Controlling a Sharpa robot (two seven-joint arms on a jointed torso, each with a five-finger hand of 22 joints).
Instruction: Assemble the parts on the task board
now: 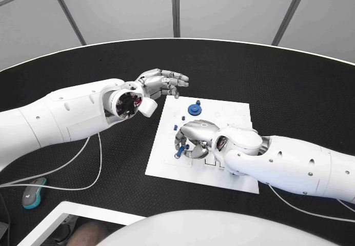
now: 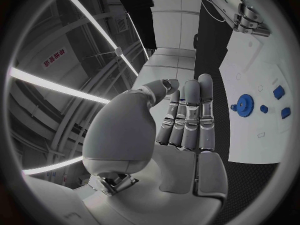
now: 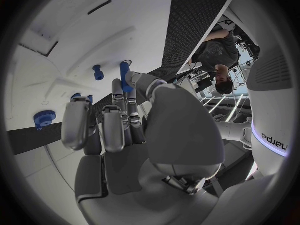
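The white task board (image 1: pixel 233 115) lies mid-table. On its far part stands a blue gear (image 1: pixel 194 109), which the wrist views also catch (image 2: pixel 245 105) (image 3: pixel 44 118). My right hand (image 1: pixel 197 136) reaches down onto the board's middle. Its thumb and a finger pinch an upright blue peg (image 3: pixel 125 75) (image 1: pixel 181 150). A second small blue peg (image 3: pixel 98 72) stands just beyond it. My left hand (image 1: pixel 160 84) hovers off the board's far left corner, fingers side by side, holding nothing (image 2: pixel 187 120). Small blue pieces (image 2: pixel 279 92) lie near the gear.
A teal object (image 1: pixel 33 193) with a white cable (image 1: pixel 85 164) lies at the table's front left. A white frame (image 1: pixel 63 212) sits at the front edge. My right forearm (image 1: pixel 296 164) crosses the board's right edge.
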